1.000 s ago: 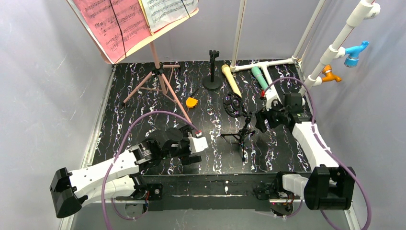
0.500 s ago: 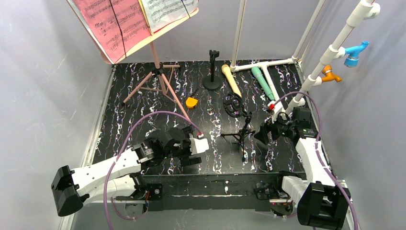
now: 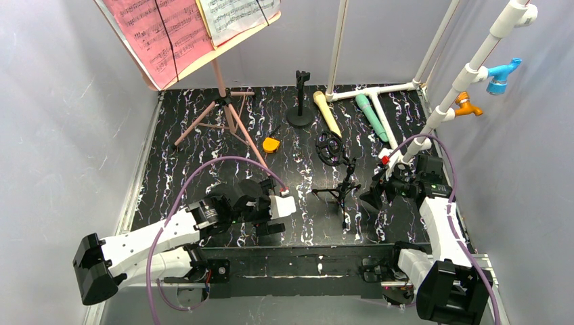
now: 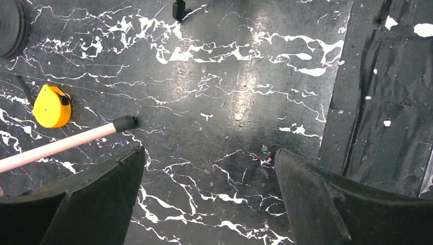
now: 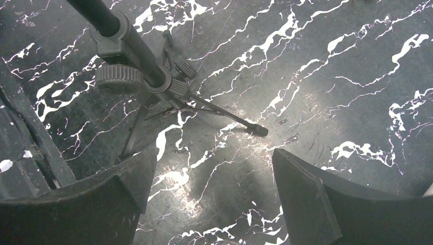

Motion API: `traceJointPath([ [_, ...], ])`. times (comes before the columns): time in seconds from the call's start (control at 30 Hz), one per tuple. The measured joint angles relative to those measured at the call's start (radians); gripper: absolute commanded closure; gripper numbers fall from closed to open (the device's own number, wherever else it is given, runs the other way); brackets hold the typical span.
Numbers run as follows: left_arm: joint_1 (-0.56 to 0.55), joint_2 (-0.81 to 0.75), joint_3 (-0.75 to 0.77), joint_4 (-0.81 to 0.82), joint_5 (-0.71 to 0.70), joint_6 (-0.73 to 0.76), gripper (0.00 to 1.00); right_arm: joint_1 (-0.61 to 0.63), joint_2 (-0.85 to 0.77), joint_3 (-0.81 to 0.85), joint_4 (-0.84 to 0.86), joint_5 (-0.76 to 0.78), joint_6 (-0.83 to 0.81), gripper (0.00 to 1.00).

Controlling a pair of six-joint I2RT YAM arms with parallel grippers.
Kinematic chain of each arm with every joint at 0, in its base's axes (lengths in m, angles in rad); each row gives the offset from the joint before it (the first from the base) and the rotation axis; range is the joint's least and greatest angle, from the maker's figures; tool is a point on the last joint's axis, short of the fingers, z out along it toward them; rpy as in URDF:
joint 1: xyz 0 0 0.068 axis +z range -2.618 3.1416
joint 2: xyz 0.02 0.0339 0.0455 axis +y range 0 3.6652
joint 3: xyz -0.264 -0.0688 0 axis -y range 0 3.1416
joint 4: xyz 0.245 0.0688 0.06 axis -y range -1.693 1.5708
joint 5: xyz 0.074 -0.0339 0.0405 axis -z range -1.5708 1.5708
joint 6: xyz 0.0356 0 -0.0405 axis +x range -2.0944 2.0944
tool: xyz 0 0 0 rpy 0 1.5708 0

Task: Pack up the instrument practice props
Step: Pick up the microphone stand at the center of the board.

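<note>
Bench: black with white squiggles, with grey walls all round it. I see no box to pack into.
Music board: pink, tilted, high up at the back left. A pink sheet and a white sheet sit on it under black bands. It stands on pink legs.
Left hand: low over the near left of the bench, wide open, holding nothing.
Doing it well: I think the pink stand is the job for this hand. Put one finger on each side of a thin leg, then squeeze softly. The board on top is big, so the stand could tip. Go slow and keep it upright.
Pink leg and left hand: the black foot of one leg lies just in front of one finger, and I think it is not touching. An orange tape measure sits near that foot.
Microphones: the beige microphone and the teal microphone lie flat at the back, right of the middle, near each other but apart.
Black tripod: small, standing between the two hands.
Right hand: wide open, holding nothing, just right of the black tripod. The microphones lie well beyond it, farther back.
White pipes: up the right side, not for packing.
</note>
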Motion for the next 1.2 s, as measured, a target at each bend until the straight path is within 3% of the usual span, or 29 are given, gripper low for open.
traceJointPath([
  [1.2, 0.0, 0.0, 0.002, -0.025, 0.005, 0.0, 0.02, -0.006, -0.015, -0.001, -0.008, -0.008, -0.047, 0.04],
])
